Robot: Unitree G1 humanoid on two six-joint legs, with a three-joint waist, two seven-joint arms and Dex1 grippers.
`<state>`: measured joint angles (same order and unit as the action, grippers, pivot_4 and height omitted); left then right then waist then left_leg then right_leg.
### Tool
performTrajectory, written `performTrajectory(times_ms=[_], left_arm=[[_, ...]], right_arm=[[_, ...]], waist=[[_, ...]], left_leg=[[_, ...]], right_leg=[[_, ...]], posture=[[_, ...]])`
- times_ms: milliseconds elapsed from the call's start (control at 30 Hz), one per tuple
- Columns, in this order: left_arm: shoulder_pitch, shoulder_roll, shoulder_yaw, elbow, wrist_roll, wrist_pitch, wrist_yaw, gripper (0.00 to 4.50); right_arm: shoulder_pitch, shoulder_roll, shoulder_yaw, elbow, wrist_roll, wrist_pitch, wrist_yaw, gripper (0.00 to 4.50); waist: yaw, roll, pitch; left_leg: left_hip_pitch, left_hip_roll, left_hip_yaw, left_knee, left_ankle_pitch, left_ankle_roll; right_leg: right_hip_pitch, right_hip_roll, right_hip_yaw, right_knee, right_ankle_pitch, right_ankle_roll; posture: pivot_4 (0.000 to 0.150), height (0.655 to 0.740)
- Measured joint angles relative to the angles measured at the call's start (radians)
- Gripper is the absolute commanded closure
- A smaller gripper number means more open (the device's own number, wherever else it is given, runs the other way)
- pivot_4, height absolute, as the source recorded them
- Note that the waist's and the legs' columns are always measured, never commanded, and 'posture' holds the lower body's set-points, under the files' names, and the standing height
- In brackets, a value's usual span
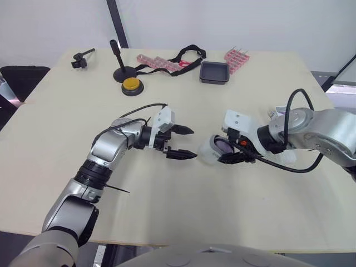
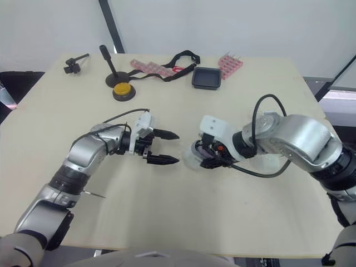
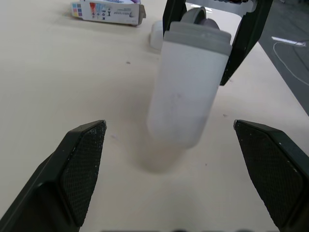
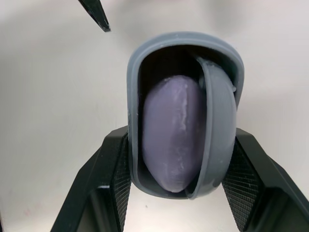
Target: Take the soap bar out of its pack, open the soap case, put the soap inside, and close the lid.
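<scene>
The soap case (image 4: 183,58) is showing as a pale, translucent shell with a rounded grey rim. It is tilted but mostly upright, with its open mouth facing back toward the right wrist. Inside it the lilac soap bar (image 4: 169,130) is sitting on edge and filling most of the opening. The grey lid (image 4: 219,130) is leaning ajar against one side of the soap, so the case is not shut. The right gripper (image 4: 181,136) is clamping the case across its width, with a black finger pressing on each flank. The case is hanging about the middle of the table (image 1: 67,139), a little toward the right edge (whether its lower end is touching the surface I cannot tell). The left gripper (image 1: 193,143) is standing released, with its fingers spread wide. It is pointing at the closed end of the case, just beside it but not touching, and the case is lining up with the gap between the two tips. The opened soap pack (image 3: 108,10) is lying flat on the table beyond the right gripper.
</scene>
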<state>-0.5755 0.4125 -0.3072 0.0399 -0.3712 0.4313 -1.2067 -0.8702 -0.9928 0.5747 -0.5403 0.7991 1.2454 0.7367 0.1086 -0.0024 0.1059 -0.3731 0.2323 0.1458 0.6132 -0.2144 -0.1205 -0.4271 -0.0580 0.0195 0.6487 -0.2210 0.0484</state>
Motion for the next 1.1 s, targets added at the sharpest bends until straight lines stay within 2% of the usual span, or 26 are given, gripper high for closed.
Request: performTrajectory(times_ms=[300,500,1100], left_arm=[[-0.005,-0.015,-0.046,-0.059,0.057,-0.001,0.039,0.00],[-0.005,-0.024,-0.089,-0.119,0.056,0.051,0.032,0.00],[0.000,-0.052,-0.105,-0.117,0.073,0.037,0.074,0.00]], right_arm=[[-0.090,0.014,0.127,-0.036,-0.158,0.006,0.130,2.39],[-0.149,0.070,0.197,-0.026,-0.245,0.004,0.181,2.39],[-0.180,0.098,0.231,0.023,-0.399,-0.052,0.296,2.39]], waist=[[-0.002,0.000,0.000],[-0.002,0.000,0.000],[-0.002,0.000,0.000]], left_leg=[[0.000,0.000,0.000,0.001,0.000,0.000],[0.000,0.000,0.000,0.001,0.000,0.000],[0.000,0.000,0.000,0.002,0.000,0.000]], right_leg=[[0.000,0.000,0.000,0.001,0.000,0.000],[0.000,0.000,0.000,0.002,0.000,0.000],[0.000,0.000,0.001,0.004,0.000,0.000]], posture=[[0.150,0.7291],[0.150,0.7291],[0.150,0.7291]])
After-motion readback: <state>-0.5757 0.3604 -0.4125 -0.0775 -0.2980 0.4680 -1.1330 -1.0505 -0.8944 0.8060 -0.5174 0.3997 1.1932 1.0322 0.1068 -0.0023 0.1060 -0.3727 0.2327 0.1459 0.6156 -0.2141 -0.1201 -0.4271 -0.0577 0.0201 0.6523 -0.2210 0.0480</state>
